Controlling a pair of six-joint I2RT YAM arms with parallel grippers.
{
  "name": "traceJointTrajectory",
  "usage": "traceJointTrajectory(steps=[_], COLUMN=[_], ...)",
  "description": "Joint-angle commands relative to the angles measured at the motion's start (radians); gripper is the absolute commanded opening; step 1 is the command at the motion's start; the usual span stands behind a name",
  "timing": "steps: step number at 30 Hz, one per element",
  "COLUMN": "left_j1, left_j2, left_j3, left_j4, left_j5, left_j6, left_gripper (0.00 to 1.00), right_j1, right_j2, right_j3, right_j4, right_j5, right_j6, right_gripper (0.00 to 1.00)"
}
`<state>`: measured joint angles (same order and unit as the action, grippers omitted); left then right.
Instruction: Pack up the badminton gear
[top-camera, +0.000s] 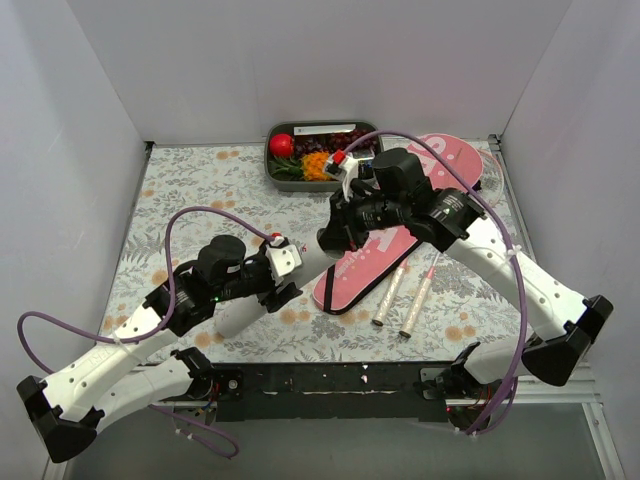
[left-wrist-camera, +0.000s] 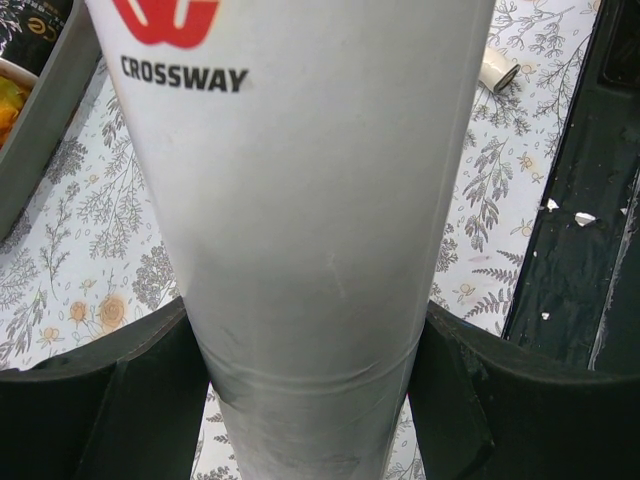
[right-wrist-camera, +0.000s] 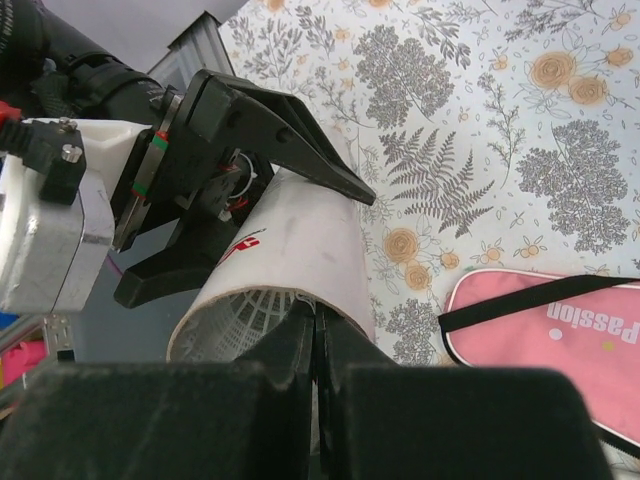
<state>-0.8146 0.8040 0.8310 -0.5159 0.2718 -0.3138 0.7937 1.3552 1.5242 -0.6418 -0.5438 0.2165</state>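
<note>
one white tube (left-wrist-camera: 300, 200) over the floral table (top-camera: 180, 190), clamped across its body by the part-open left gripper (left-wrist-camera: 310, 400), right gripper (right-wrist-camera: 316, 350) closed tight at its open mouth, one pink bag (top-camera: 365, 270) nearby, two rackets (top-camera: 388, 295) beside the bag

Holds the left arm (top-camera: 130, 352) low, stretched toward centre, jaws set wide; bends the right arm (top-camera: 512, 272) over toward it, wrist tipped down, jaws pressed together.

free: far-left table (top-camera: 190, 180) | blocked: centre-right — bag (top-camera: 370, 265), racket handles (top-camera: 415, 310); far edge — food tray (top-camera: 268, 160)
</note>
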Motion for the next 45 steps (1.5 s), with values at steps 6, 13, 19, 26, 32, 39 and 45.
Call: traceJointTrajectory(steps=[6,13,19,26,32,39,45], left_j1=[-0.011,-0.012,-0.014,-0.015,-0.017,-0.018,-0.018], left_j2=[-0.04,-0.04,-0.045,-0.045,-0.035,-0.043,-0.046], left_j3=[0.008,0.016,0.01,0.003,0.01,0.003,0.013], left_j4=[0.048,0.053,0.053,0.054,0.054,0.056,0.056], left_j5=[0.017,0.02,0.02,0.021,0.023,0.023,0.027], left_j6=[0.01,0.012,0.01,0.004,0.004,0.001,-0.005], left_gripper=[0.0,0.0,0.0,0.0,0.0,0.0,0.0], right_j1=[0.151,0.205,0.206,0.197,0.161,0.11,-0.002], right_j2=[0.093,0.133,0.108,0.059,0.027,0.013,-0.01], right_j3=[0.068,0.059,0.128,0.224,0.338,0.409,0.297], right_j4=[-0.059,-0.099,-0.156,-0.216,-0.291,-0.363,-0.329], right_j5=[0.195,0.246,0.291,0.369,0.442,0.62,0.755], right_j6=[0.003,0.003,-0.025,-0.025,-0.016,-0.012,0.006], right_gripper=[0.01,0.01,0.3,0.44,0.52,0.53,0.54])
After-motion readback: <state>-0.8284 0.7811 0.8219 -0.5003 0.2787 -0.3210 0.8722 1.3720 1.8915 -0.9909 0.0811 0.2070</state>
